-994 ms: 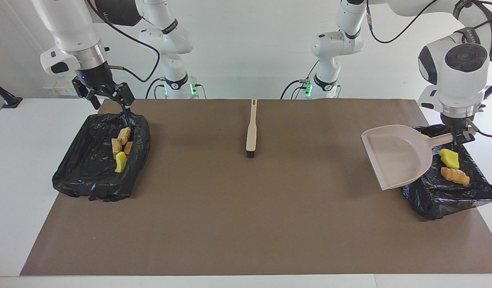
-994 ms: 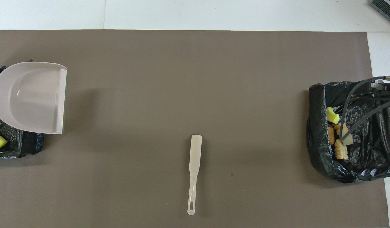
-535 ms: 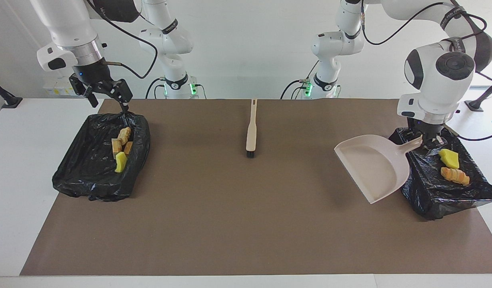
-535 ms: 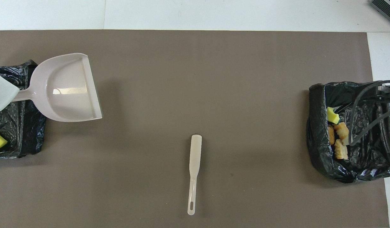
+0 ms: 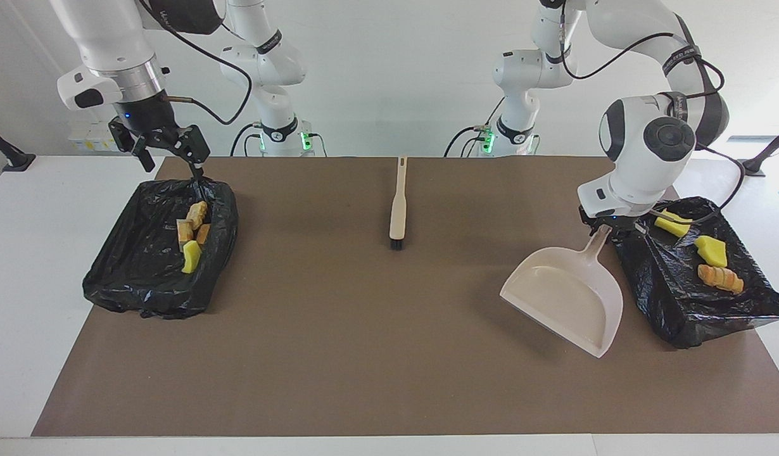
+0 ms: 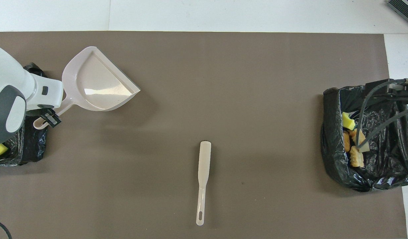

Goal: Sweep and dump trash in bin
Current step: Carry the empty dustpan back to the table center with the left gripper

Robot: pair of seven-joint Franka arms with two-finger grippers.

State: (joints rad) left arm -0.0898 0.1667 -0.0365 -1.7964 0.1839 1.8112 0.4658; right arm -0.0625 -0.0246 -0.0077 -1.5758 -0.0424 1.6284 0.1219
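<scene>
Yellow foam & orange-tan trash (image 5: 719, 278) pcs lie in both black-lined bins (image 5: 693, 304), none on mat.

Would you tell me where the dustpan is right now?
The dustpan is held by its handle in the left gripper, beside the bin at the left arm's end.
</scene>
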